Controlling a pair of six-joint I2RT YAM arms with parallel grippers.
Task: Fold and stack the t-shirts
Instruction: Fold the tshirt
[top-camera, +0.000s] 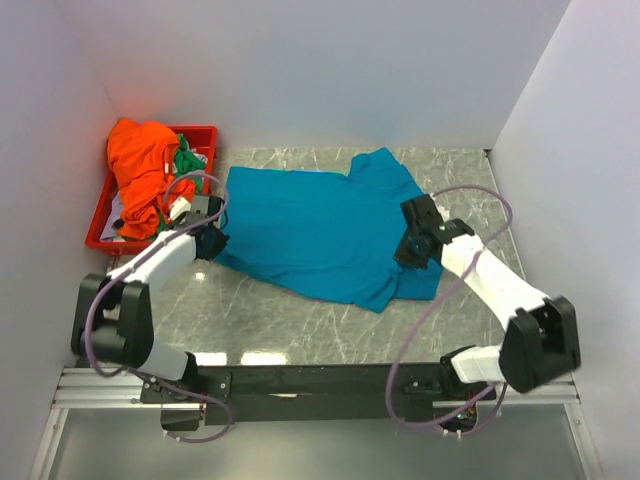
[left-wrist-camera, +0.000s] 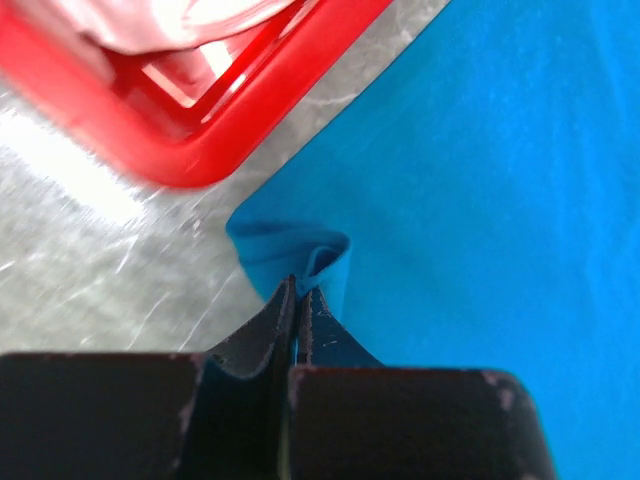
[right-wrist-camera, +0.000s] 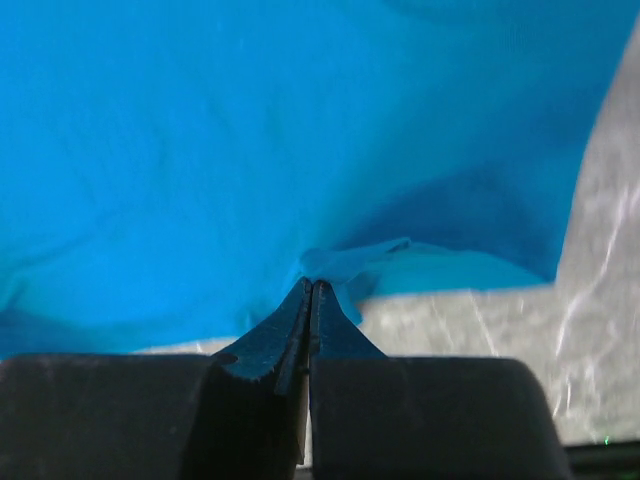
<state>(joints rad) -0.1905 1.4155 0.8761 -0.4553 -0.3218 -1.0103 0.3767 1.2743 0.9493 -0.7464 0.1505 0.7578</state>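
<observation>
The teal-blue t-shirt (top-camera: 320, 230) is spread on the surface (top-camera: 280, 320), its edges pinched by the left tool (top-camera: 212, 243) and right tool (top-camera: 410, 250). The orange t-shirt (top-camera: 140, 165) and green t-shirt (top-camera: 187, 160) are contained in the red tray (top-camera: 95, 228).

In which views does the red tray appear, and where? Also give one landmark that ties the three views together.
Top external: the tray is in the upper left of the picture, left of the teal shirt.
Left wrist: one corner of the tray fills the upper left, and the teal shirt spreads to its right.
Right wrist: the tray is not in view.
Shared landmark: the teal shirt shows in all three views.
</observation>
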